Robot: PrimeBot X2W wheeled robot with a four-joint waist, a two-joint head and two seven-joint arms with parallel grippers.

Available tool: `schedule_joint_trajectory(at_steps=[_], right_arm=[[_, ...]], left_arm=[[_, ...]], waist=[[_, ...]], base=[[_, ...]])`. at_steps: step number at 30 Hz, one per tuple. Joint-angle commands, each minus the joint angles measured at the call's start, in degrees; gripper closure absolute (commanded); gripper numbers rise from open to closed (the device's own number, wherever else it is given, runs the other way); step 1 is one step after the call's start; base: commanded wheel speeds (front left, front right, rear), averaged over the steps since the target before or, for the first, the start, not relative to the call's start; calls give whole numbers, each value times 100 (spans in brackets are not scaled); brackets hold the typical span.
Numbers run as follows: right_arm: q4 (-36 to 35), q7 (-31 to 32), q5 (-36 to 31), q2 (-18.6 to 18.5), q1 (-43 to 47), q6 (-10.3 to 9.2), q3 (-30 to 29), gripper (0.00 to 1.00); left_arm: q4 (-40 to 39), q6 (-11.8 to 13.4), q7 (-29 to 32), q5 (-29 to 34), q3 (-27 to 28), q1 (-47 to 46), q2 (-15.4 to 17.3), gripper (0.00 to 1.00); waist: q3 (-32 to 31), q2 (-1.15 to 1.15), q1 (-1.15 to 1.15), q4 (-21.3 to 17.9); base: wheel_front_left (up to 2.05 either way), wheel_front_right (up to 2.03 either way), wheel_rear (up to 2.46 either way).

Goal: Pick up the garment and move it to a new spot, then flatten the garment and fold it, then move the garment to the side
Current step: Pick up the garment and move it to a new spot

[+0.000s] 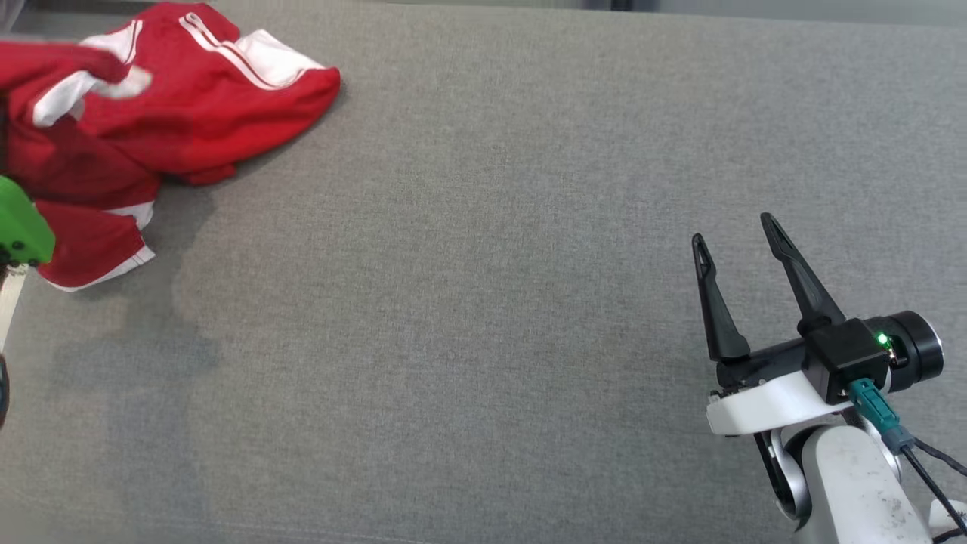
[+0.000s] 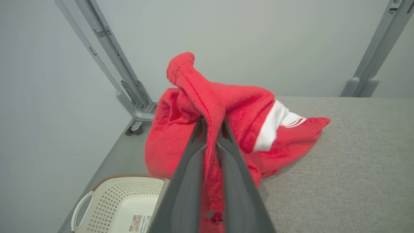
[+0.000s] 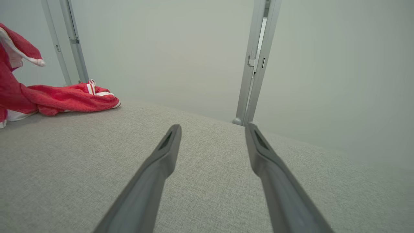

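The garment (image 1: 174, 113) is red with white stripes and panels, crumpled at the far left of the grey table. My left gripper (image 2: 212, 124) is shut on a fold of the garment (image 2: 226, 106), and the pinched edge sticks up past the fingertips. Part of the cloth is lifted off the table while the rest trails on it. From the right wrist view the garment (image 3: 64, 97) lies at the far left, one end raised. My right gripper (image 1: 736, 230) stands open over bare table at the lower right, its gripper (image 3: 213, 129) holding nothing.
The grey fabric table (image 1: 491, 302) stretches wide between the garment and my right arm. A cream perforated basket (image 2: 119, 204) sits below the table's left edge. Grey metal frame posts (image 2: 110, 55) stand at the back corners, and another post (image 3: 255, 61) rises behind the table.
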Motion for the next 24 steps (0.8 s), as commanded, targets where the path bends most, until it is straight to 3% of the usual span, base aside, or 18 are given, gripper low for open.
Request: schedule_joint_trajectory(at_steps=[1,6,14,19,24], right_arm=[[20,-18,99,-1,104,-6,-21,0],[78,-18,284,-1,239,-6,-67,0],[90,-17,451,-2,340,-6,-170,0],[94,-18,487,-1,422,-6,-277,0],[60,-18,519,0,399,-6,-340,0]], left_arm=[[-258,-4,64,-28,-113,-128,31,100],[-1111,-4,335,-152,-594,-248,-188,100],[-2161,-4,480,-441,-1471,-389,-1113,100],[-2266,5,239,-713,-1838,-316,-1933,100],[-1715,156,-475,-916,-1951,93,-2629,100]], waist=[[-452,0,0,-151],[-818,0,0,-364],[-1090,0,0,-936],[-1091,0,0,-1304],[-963,0,0,-1656]], base=[[0,0,0],[0,0,0],[0,0,0],[0,0,0],[0,0,0]])
